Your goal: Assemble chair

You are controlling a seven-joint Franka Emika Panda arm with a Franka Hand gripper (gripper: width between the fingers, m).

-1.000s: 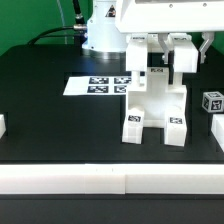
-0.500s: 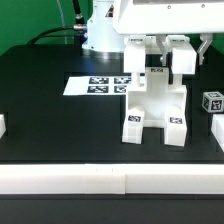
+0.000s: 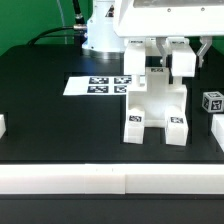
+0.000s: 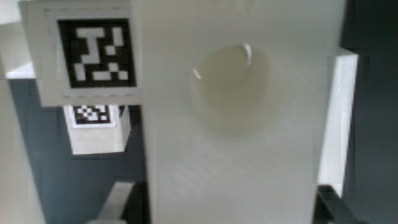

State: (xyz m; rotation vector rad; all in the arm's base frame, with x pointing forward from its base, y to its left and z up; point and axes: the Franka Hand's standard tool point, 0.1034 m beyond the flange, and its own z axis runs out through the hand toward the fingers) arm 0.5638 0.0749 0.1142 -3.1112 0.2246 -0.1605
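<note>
Claw: the claw hangs from above at a narrow setting, with one finger on each side of the chair's top end, gripping it.
Chair: the chair is a white blocky body standing upright on the black table, just beside the marker board on the exterior view's right.
Exterior view only: this view shows the whole standing body and its two feet on the table. It also shows the robot base behind, the loose parts off to the sides and the white rail along the near edge.
Wrist view only: one flat white face of the chair fills the middle half of the picture, with a shallow round dent in it. The claw's fingers show at the bottom, one on each side of the white face.
Chair bodies: one.
Feet: two, each with one tag on its front, at and.
Tags in the wrist view: two, a large one on the near part and a smaller one on a part farther off.
Small cube: one small cube with a tag lies on the table, apart from the chair on the exterior view's right.
Other white blocks: two, the right block cut off by the exterior view's right edge and the left block cut off by its left edge.
Marker board: one, lying flat and carrying several tags, partly hidden behind the chair.
</note>
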